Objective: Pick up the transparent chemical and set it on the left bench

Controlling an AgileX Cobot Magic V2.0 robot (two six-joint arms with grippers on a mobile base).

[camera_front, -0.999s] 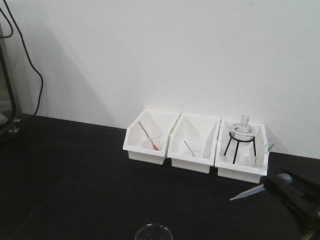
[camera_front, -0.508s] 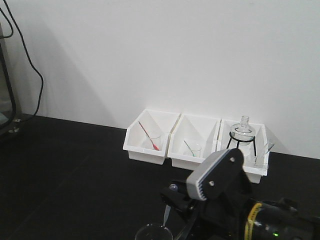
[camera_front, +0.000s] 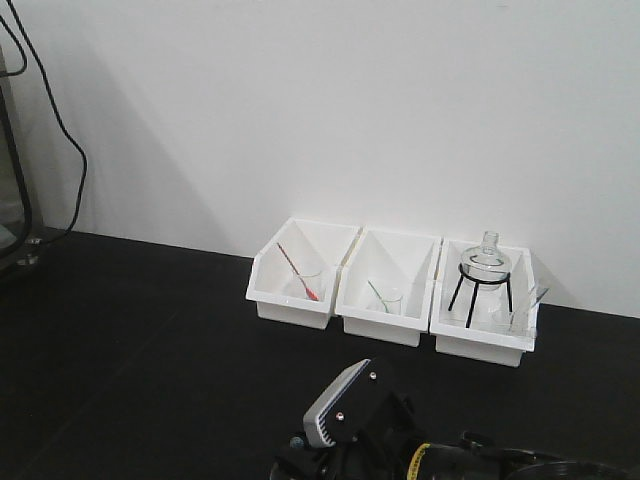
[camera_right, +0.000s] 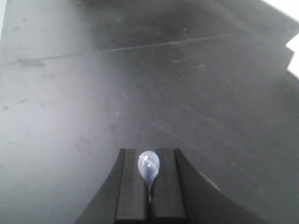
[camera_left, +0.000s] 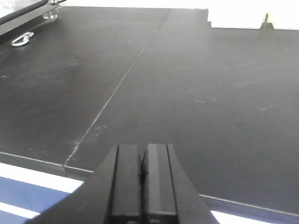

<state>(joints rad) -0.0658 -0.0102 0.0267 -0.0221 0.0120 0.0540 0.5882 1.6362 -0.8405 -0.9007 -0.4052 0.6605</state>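
The dropper [camera_right: 148, 169], bulb up, is clamped in the right hand [camera_right: 149, 196], low over the black surface [camera_right: 93, 93], well in front of the bins [camera_front: 385, 290]. The thin pinch could let it slip or squirt. Left hand [camera_left: 141, 182] is closed, empty.

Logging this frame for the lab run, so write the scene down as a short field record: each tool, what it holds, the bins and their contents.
left tool: shut, nothing between the jaws, above the black bench
right tool: shut on a clear pipette, bulb showing
left bin: small beaker with a red-tipped stick
middle bin: small beaker with a green-tipped stick
right bin: round glass flask on a black tripod stand, plus a small clear beaker
bins' place: side by side against the white wall
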